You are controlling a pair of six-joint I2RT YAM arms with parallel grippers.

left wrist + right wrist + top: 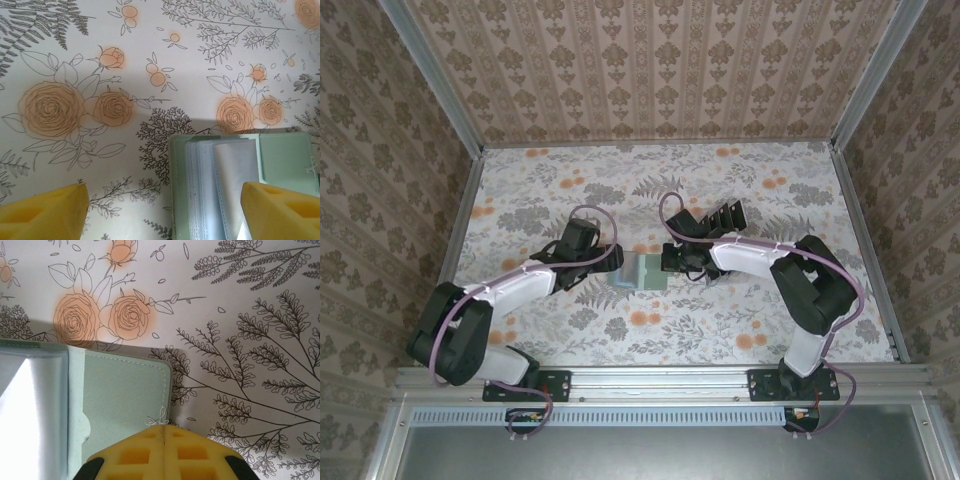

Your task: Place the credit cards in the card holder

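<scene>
Card holder (642, 272) open at frame centre, sleeves (220, 185) apparently empty; left gripper (162, 202) spread wide over it, right gripper (165, 434) closed on the green flap's edge; loading seemingly unstarted.

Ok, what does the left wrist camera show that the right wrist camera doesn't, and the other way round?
Left wrist: the left gripper, jaws wide apart, and the fanned edges of the clear sleeves. Right wrist: the right gripper, jaws shut, at the near edge of the green flap. Both: the open card holder, its sleeves and flap, and the floral table cover.
</scene>
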